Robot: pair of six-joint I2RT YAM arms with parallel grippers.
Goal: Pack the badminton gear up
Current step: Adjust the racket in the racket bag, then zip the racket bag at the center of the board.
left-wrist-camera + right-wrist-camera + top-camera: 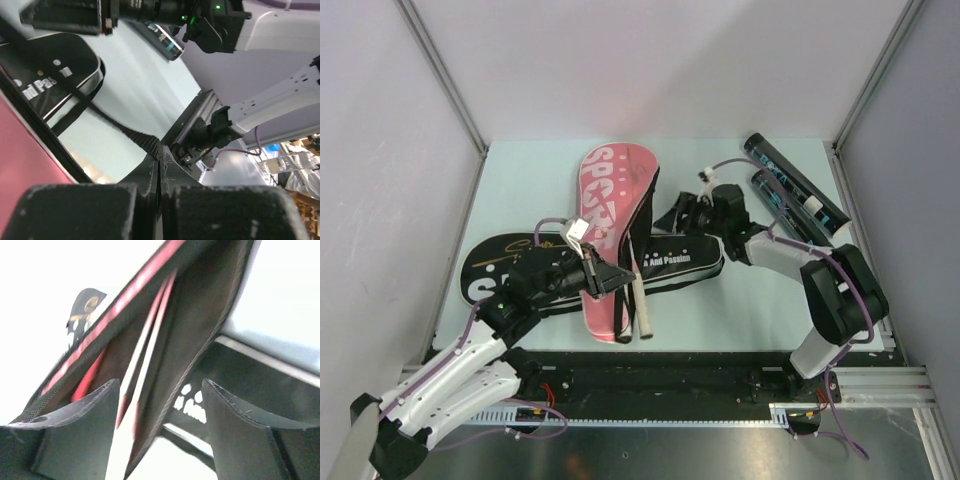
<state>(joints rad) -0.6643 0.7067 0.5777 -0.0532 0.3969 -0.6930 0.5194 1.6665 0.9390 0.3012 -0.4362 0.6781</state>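
- The soft pink fabric racket cover with white lettering [610,200] lies mid-table, crossing a flat black racket cover with white print [685,262]. Pale racket handles [638,300] stick out toward the near edge of the pale green table [530,180].
- The two long dark tubes with teal print [790,190] lie in the far right corner.
- The left gripper [160,155] has its jaws pressed together, apparently pinching the black webbing strap [120,127].
- The right gripper [160,390] has its jaws apart at the cover's open mouth, holding nothing.
- The covers are probably light, limp and prone to fold, so grip the seams or strap. The rackets are stiff, so hold them by the handles.
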